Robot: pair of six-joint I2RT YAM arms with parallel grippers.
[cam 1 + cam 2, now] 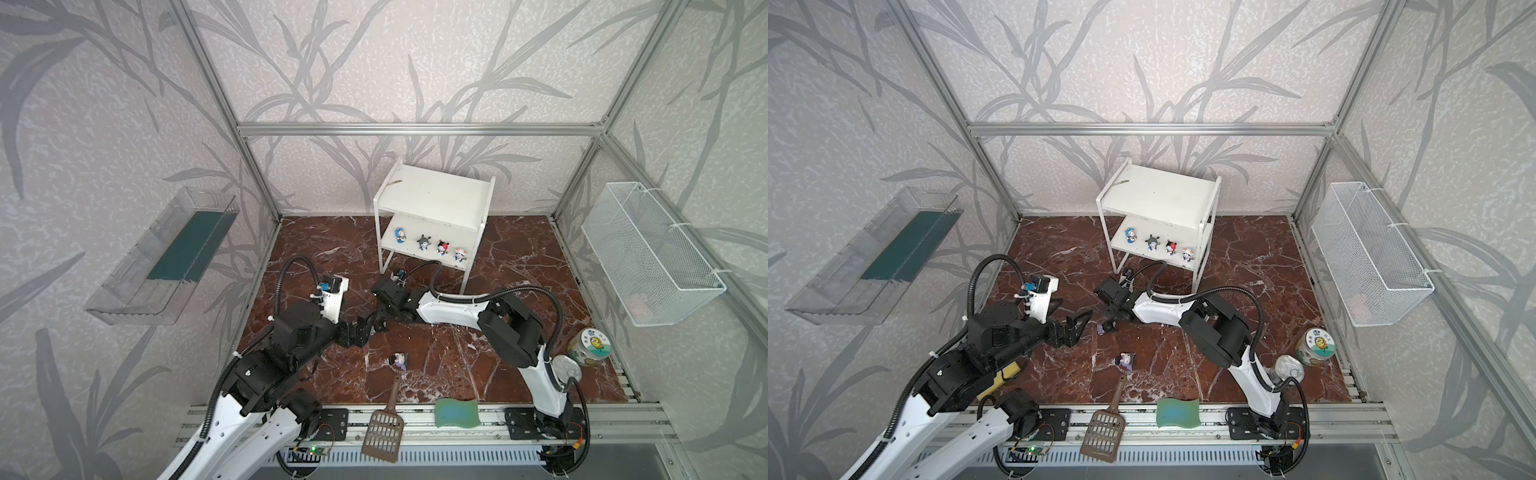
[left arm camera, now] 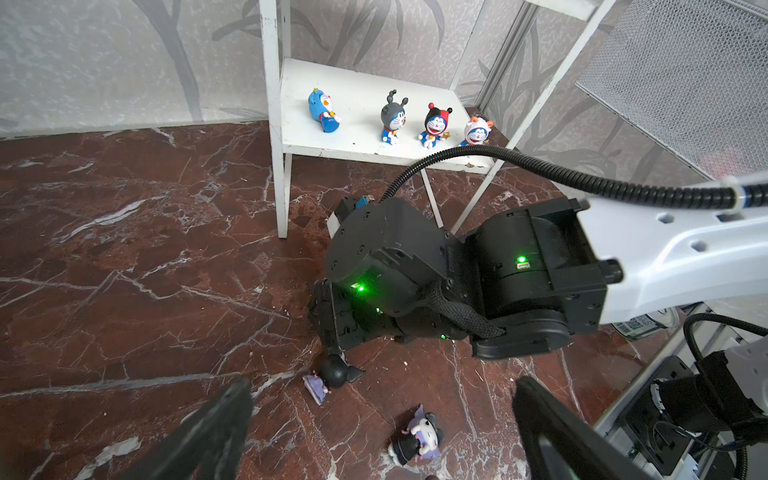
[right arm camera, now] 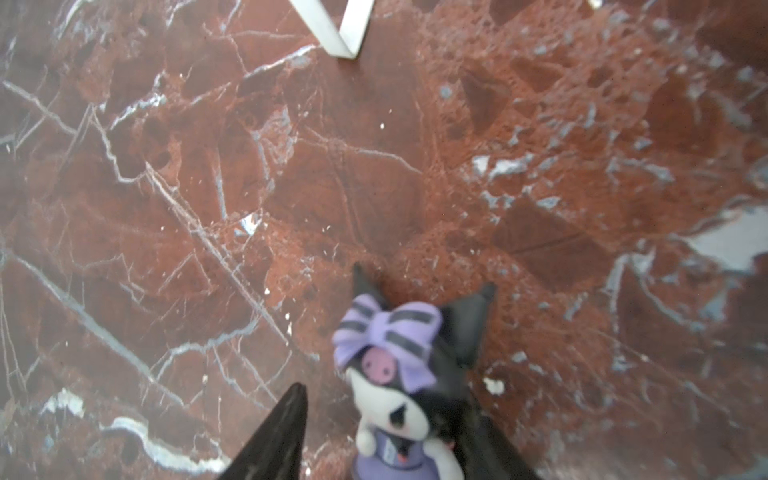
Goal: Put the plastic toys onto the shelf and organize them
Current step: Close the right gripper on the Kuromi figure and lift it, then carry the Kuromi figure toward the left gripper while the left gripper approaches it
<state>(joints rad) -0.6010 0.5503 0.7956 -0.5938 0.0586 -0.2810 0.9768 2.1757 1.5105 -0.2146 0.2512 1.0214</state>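
Straddling a purple toy (image 3: 409, 374) on the surface (image 1: 519, 257) just before the shelf (image 1: 436, 195), the right pincer (image 3: 386, 397) stands part-spread. One finger (image 3: 278, 436) is clear of the toy and the other is mostly hidden behind it. The toy's ears point toward the shelf. The left pincer (image 2: 384, 382) hovers nearby, spread wide. A second purple toy (image 1: 398, 360) lies farther out; scoop (image 1: 384, 430) and sponge (image 1: 456, 412) lie farther still. Four blue-white toys (image 2: 392, 118) line the shelf's lower board, the blue-headed one (image 2: 323, 110) leaning.

- Soft, even white light all round the shelf (image 1: 432, 199); bright, no harsh glare
- Only a faint shadow beneath the shelf's top board
- Frame bars (image 1: 415, 129) far from the shelf bow outward in both top views
- Right wrist view soft throughout; the purple figurine (image 3: 399, 399) near the shelf's leg is blurred
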